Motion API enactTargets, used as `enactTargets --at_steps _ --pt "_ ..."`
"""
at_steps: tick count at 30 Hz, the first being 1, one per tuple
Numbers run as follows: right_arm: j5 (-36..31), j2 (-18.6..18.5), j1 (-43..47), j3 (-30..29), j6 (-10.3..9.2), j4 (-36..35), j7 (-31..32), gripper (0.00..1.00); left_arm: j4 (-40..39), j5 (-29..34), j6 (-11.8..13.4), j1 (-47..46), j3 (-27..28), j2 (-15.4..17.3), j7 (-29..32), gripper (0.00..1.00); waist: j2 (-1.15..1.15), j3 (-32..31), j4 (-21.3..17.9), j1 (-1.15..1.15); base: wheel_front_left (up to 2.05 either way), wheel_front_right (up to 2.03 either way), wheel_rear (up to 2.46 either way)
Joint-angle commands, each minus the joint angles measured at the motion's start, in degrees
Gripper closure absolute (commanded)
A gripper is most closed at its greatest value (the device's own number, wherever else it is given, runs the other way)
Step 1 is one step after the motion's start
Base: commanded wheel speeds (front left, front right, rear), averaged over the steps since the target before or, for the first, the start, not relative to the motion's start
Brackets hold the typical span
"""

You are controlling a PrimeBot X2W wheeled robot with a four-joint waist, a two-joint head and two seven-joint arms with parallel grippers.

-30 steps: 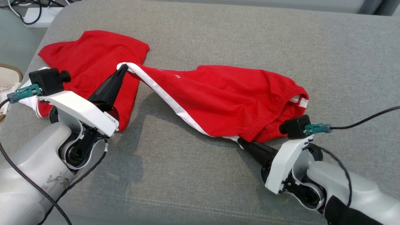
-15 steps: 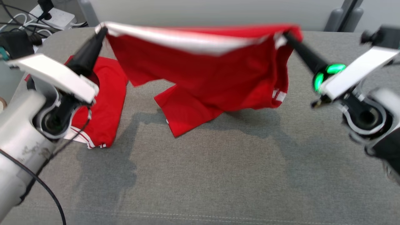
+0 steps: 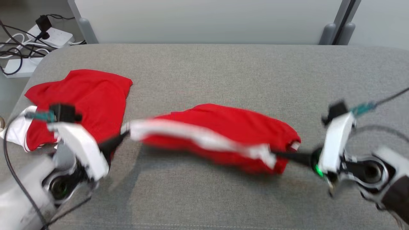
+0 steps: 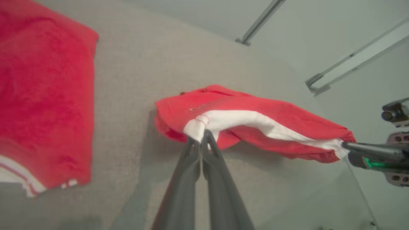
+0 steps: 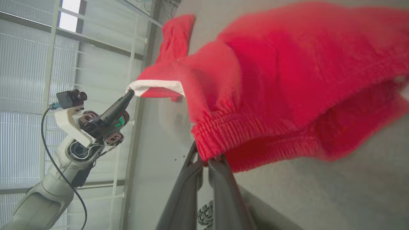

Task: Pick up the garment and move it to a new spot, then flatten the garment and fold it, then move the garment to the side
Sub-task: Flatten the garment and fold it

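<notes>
My left gripper is pinched shut on the white stripe at one end of the red garment. My right gripper is clamped tight on its ribbed waistband. The garment hangs stretched between them, low over the middle of the grey cushion. I cannot tell whether it touches. Another red cloth lies at the cushion's left.

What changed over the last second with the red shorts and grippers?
The red shorts, lifted off the grey cushion and stretched high half a second ago, have come back down close to it. The left gripper and right gripper stay shut on opposite ends. The second red garment at the left lies where it was; the head view itself shifted.
</notes>
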Motion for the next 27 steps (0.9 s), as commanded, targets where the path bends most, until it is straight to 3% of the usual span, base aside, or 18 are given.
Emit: enactTargets --at_steps 1,4,7,10,14,17,20,23,25,27 --pt "2.3 -3.6 2.4 1.6 0.28 -0.8 5.4 1.0 -1.4 -1.6 -0.4 -0.4 0.9 5.0 4.6 1.0 0.0 -0.7 0.1 0.0 0.0 0.0 0.0" --pt "4.5 -7.5 3.9 5.3 0.28 -2.1 12.7 1.0 -3.4 -3.6 -0.4 1.7 -2.2 9.0 13.6 1.0 0.0 -2.1 -0.1 0.0 0.0 0.0 0.0" --pt "6.6 -10.2 3.2 5.9 0.28 -5.3 14.5 1.0 -6.9 -6.9 0.1 2.8 -3.7 12.8 21.4 1.0 0.0 -3.4 -0.7 0.0 0.0 0.0 0.0" --pt "10.1 -13.0 2.6 5.3 0.28 -10.4 14.7 1.0 -13.2 -10.1 2.1 2.9 -4.3 17.0 27.6 1.0 0.0 -4.0 -1.1 0.0 0.0 0.0 0.0" --pt "14.1 -17.7 1.5 4.6 0.28 -17.8 12.4 1.0 -22.9 -13.3 5.7 2.2 -2.9 23.0 30.2 1.0 0.0 -2.2 -1.3 0.0 0.0 0.0 0.0" --pt "14.7 -20.4 0.9 6.9 0.28 -19.6 9.5 1.0 -27.3 -14.9 7.7 2.5 -2.1 24.8 29.8 1.0 0.0 1.3 -1.4 0.0 0.0 0.0 0.0" --pt "12.7 -19.9 -1.3 11.9 0.28 -16.2 7.1 1.0 -27.9 -14.8 9.8 2.8 -3.2 23.2 30.6 1.0 0.0 6.8 -1.4 0.0 0.0 0.0 0.0" --pt "6.5 -15.0 -8.7 14.1 0.28 -7.8 2.3 1.0 -23.4 -11.5 10.0 -0.2 -2.9 18.7 29.4 1.0 0.0 13.4 -1.7 0.0 0.0 0.0 0.0" --pt "2.6 -10.1 -17.0 11.6 0.28 -0.9 -5.4 1.0 -18.2 -5.7 7.4 -6.6 1.9 14.7 21.0 1.0 0.0 17.7 -1.8 0.0 0.0 0.0 0.0" --pt "-1.7 -5.9 -26.7 7.2 0.28 6.3 -15.6 1.0 -11.3 2.6 4.8 -15.4 9.8 10.7 4.5 1.0 0.0 21.4 -1.8 0.0 0.0 0.0 0.0"
